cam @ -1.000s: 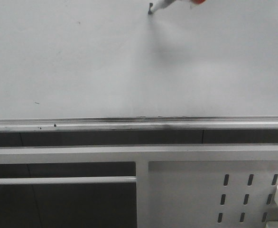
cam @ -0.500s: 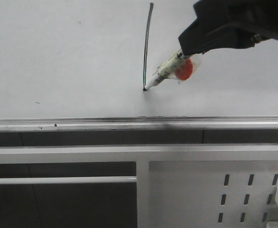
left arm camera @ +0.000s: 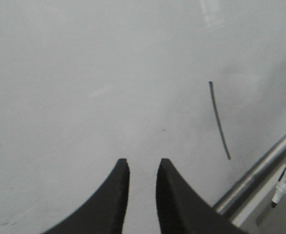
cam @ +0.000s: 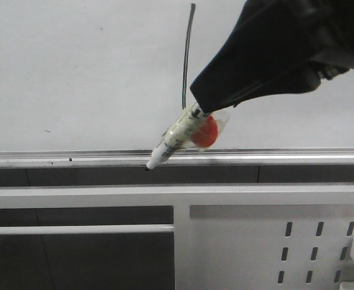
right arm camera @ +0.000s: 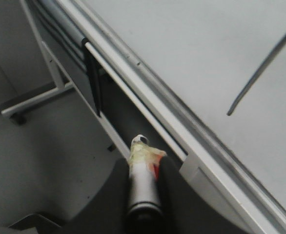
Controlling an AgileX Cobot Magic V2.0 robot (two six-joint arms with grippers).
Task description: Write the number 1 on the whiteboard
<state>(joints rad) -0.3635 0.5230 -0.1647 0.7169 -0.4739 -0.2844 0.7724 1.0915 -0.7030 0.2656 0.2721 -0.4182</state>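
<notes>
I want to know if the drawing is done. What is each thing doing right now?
number 1: drawn, one dark stroke.
whiteboard: marked with the stroke.
marker pen: uncapped, tip off the board, down by the silver rail.
right gripper: shut on the marker pen.
left gripper: slightly open, holding nothing.

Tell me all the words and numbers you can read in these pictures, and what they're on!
"1": one thin dark stroke, the number 1, drawn on the whiteboard.
The marker held in the right gripper is wrapped in tape; no print can be read on it.
There is no other text anywhere.
</notes>
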